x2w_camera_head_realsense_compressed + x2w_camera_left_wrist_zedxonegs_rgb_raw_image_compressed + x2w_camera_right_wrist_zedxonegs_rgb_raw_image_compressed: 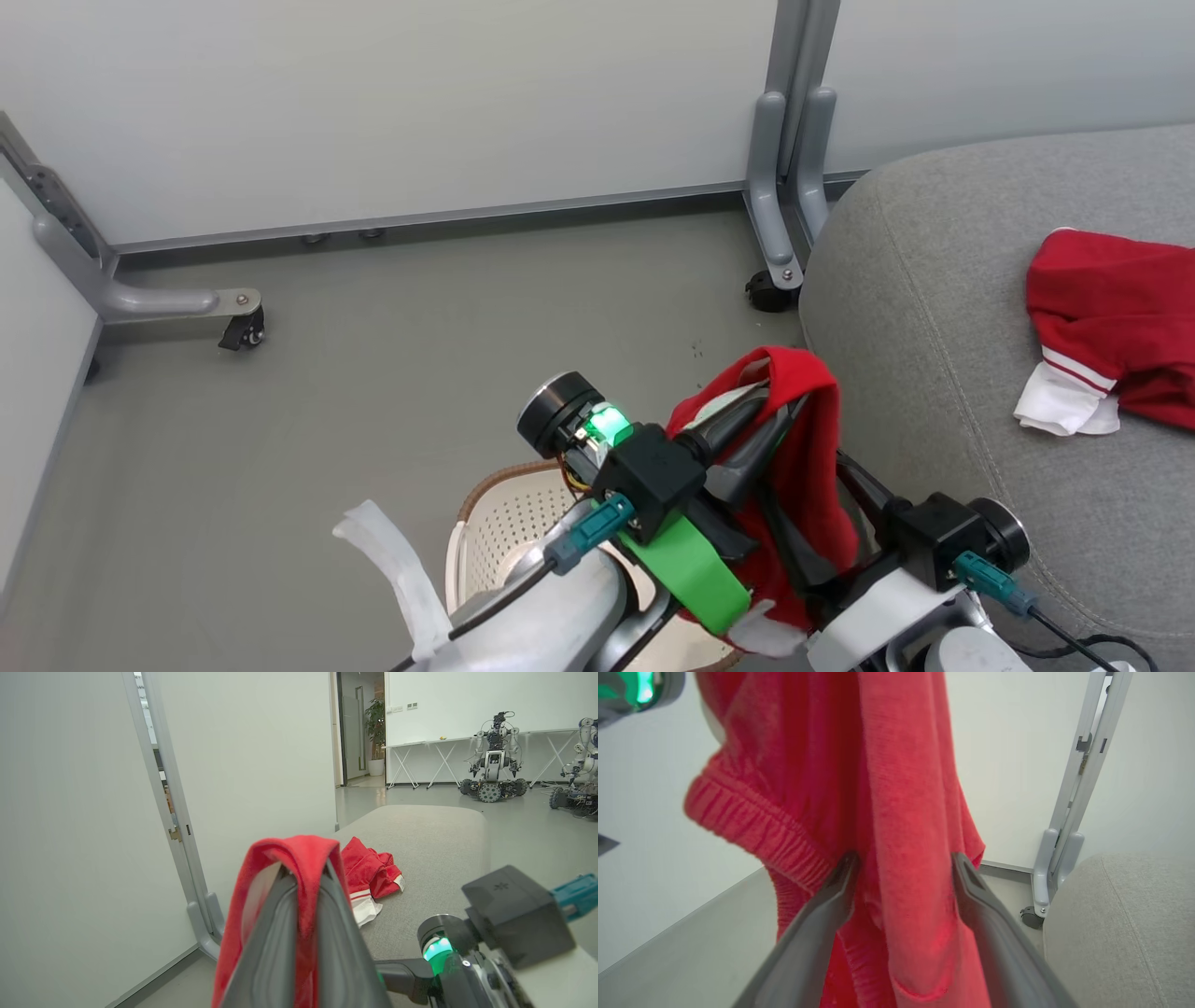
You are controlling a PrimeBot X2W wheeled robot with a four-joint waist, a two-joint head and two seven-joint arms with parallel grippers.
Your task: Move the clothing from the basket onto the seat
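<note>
My L gripper [758,403] was clamped on one red garment [805,448], lifted clear of the basket [509,523], whose inside my arms mostly hid. R gripper [903,858] stood apart, fingers either side of it. 2nd garment [1111,317] lay on the seat [934,327].

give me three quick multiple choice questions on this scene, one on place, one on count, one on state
1. Where does the loose garment lie? A a table B a shelf C the seat
2. How many red garments show? A one B two C three
3. The left gripper is: A shut on the hanging garment B open, empty C shut on a cup
C, it rests on the grey seat; B, one lying, one hanging; A, its fingers pinch red cloth.
</note>
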